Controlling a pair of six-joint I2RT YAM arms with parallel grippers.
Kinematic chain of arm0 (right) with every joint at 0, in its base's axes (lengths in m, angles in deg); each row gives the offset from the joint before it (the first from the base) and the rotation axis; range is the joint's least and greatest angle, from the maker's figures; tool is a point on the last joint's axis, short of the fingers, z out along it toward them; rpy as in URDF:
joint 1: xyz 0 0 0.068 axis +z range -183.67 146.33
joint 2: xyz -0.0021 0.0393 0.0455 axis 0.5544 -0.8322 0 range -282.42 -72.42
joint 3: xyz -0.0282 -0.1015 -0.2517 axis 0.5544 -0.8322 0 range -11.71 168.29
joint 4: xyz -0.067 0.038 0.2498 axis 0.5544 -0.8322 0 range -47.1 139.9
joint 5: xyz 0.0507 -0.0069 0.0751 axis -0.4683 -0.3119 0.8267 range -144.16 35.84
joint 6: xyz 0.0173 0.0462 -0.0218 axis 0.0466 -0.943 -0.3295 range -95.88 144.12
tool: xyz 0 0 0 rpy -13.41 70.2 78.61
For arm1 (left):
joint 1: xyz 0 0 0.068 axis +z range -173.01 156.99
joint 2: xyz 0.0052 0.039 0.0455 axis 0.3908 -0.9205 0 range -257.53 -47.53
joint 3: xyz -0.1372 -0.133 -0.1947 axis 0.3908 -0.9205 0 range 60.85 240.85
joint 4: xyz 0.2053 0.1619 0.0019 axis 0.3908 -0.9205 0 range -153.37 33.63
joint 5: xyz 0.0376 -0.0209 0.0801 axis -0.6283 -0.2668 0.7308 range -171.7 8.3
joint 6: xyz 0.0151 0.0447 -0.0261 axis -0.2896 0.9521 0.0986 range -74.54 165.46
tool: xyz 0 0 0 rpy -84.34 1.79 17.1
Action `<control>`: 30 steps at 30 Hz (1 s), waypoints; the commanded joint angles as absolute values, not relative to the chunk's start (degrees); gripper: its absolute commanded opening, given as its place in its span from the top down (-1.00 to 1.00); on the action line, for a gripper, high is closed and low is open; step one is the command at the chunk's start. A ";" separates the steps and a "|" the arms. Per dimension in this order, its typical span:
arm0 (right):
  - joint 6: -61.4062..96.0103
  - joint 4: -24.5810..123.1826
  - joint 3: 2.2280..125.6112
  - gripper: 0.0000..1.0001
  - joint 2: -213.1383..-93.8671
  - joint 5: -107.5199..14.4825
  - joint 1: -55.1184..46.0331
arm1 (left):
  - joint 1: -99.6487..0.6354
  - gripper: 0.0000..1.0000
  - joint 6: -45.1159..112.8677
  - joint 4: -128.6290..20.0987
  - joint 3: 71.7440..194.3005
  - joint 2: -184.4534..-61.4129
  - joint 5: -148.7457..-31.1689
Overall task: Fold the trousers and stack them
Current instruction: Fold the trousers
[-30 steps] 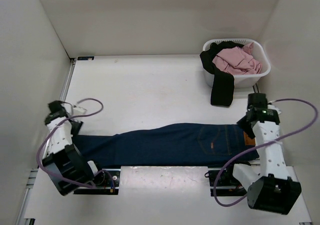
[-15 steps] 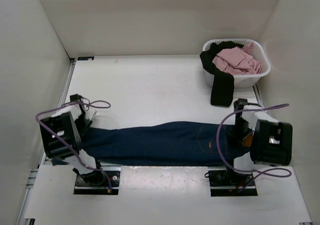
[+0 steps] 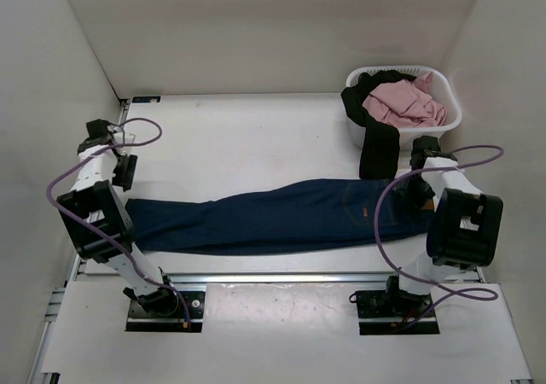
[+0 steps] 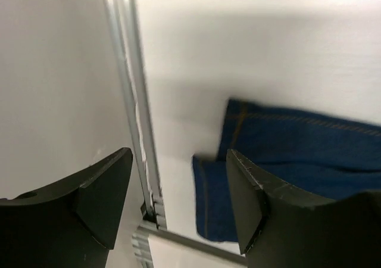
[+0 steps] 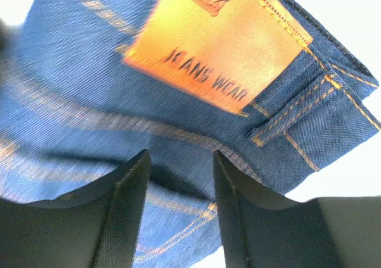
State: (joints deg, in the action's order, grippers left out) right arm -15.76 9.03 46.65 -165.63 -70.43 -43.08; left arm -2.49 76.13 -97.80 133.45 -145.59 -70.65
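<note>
The trousers (image 3: 273,222) are dark blue jeans lying flat and stretched left to right across the table, waist on the right. My left gripper (image 3: 122,177) is open and empty, just above and beyond the leg hems. The left wrist view shows the hems (image 4: 286,155) to the right of its gripper (image 4: 178,156). My right gripper (image 3: 420,198) hovers over the waistband. In the right wrist view that gripper (image 5: 180,155) is open just above the denim (image 5: 89,101), below the tan patch (image 5: 220,47).
A white basket (image 3: 408,136) at the back right holds a pink garment (image 3: 401,102). A black garment (image 3: 380,149) hangs from it onto the table near my right gripper. A metal rail (image 4: 134,101) and white walls border the table.
Both arms have swung from the near edge out over the table. The jeans have shifted away from the near edge toward the middle. Both grippers now stand farther back, at the jeans' ends.
</note>
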 commanded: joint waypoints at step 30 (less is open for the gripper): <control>-9.46 12.54 37.23 0.11 -154.51 -62.16 -60.74 | 11.45 0.71 79.03 -103.92 128.87 -153.71 -79.86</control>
State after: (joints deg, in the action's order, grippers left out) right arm -10.60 10.17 35.33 -153.11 -61.38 -60.59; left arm 10.97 78.84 -104.25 129.47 -154.24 -78.76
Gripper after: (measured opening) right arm 0.457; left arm 0.175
